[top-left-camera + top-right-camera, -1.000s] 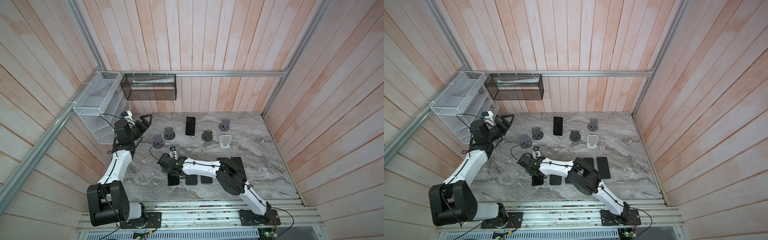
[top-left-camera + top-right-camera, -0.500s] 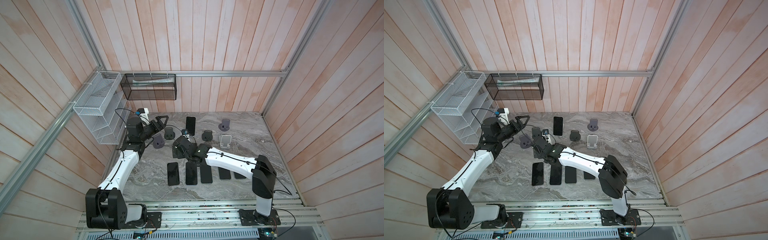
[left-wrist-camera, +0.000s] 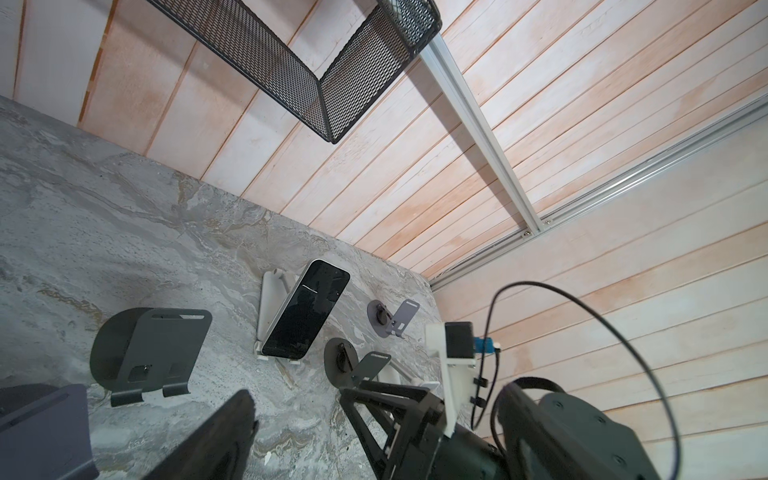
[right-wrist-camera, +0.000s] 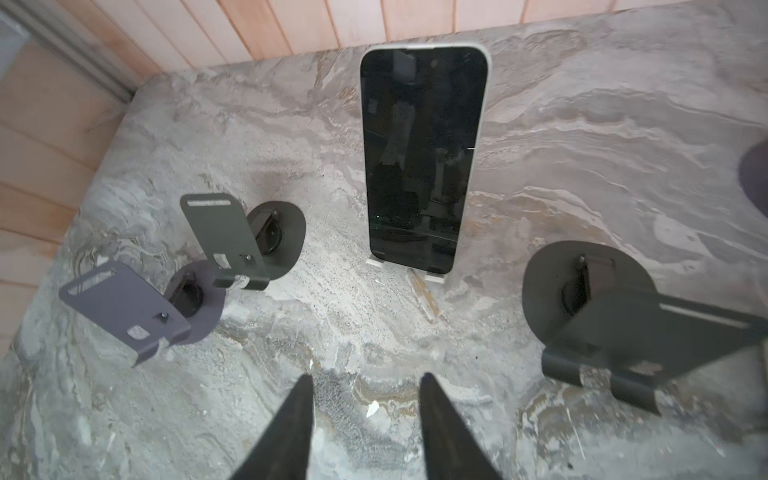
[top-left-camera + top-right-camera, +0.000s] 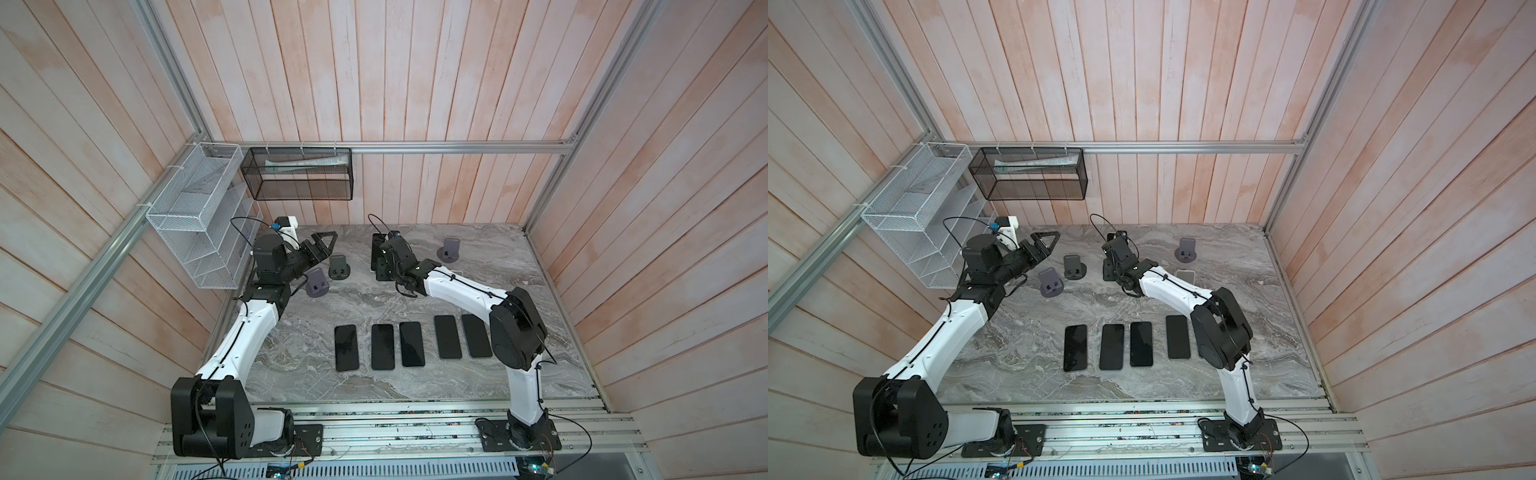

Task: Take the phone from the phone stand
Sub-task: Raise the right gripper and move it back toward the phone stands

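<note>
right gripper (image 4: 366, 376) stood with narrow gap between jaws, held nothing, short of phone (image 4: 424, 158) on stand (image 4: 434, 277) near tabletop's (image 4: 582, 124) back edge. left gripper (image 3: 295, 392) gaped wide, empty, touched nothing.

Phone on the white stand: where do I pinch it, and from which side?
Best pinch the phone across its two long edges, upper half, coming from the screen side with the right pincer. It leans back, bottom edge seated in the lip of the white stand, so lift upward.
</note>
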`<state>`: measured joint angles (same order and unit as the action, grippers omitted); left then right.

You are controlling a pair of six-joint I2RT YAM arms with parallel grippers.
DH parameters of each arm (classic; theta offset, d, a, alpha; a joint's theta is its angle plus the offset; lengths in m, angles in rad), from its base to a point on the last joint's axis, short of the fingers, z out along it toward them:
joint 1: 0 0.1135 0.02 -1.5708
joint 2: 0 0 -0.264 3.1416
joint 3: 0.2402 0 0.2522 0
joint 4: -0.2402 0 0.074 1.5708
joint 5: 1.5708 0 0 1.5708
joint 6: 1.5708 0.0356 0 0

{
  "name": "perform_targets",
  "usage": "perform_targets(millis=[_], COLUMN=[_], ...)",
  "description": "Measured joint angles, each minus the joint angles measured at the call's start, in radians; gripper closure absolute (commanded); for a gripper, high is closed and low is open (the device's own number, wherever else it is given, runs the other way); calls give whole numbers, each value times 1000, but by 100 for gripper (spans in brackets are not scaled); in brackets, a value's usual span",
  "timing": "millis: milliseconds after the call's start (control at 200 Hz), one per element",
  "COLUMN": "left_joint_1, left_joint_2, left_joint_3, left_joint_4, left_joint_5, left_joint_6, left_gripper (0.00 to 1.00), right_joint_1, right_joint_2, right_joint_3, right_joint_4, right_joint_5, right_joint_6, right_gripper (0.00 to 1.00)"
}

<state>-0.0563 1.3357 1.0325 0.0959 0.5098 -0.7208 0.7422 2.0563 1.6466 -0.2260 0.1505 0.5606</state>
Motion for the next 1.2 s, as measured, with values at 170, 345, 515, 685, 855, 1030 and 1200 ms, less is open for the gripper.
perform_targets(millis=[170,345,515,685,855,1030,1200], left_joint_1=[4,8,8,8,8,8,8], left_joint_2=[1,4,4,4,4,5,5], left_joint_3=[0,0,0,0,0,0,0], left_joint_4=[0,1,2,2,2,2,2], left_joint_5=[6,10,11,14,18,23,26], left_joint_6=[-1,-2,-2,-2,-2,-2,-2], left_gripper=[7,7,7,7,7,7,7], right_joint_1=[-44,-53,-51,-51,-56,-64,-72], right_joint_2=[119,239,284,322,349,367,367], right_joint_3=[82,150,155,195,232,264,266], right_joint_4=[22,26,36,40,30,-3,-18], right_joint_5=[-104,-160,-166,-139,-87,-46,-28], right_joint_6=[-23,-42,-41,-41,-41,-47,-61], right_gripper=[87,88,89,90,92,93,93])
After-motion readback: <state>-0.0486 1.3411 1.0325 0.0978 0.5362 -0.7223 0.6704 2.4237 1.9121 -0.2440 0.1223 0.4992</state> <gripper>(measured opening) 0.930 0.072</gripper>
